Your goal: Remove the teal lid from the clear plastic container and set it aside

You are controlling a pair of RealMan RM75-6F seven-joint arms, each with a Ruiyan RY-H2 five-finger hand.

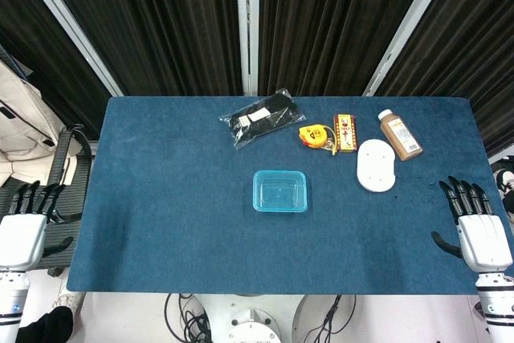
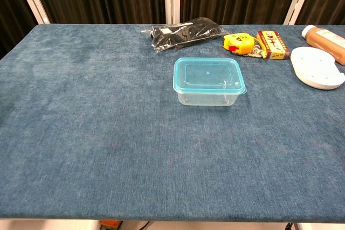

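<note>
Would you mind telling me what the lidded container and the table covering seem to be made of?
The teal lid looks like translucent, smooth plastic with a moulded rim. The container beneath appears clear plastic, since the cloth shows through. The table covering seems a napped blue fabric, matte and mottled.

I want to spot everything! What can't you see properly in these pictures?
- Brown bottle: chest view, right edge cuts it off.
- Red box: print too small in both views.
- Clear bag: black contents partly obscured by glare.
- Left hand, right hand: outside chest view.
- Clear container: head view, teal lid covers it.
</note>
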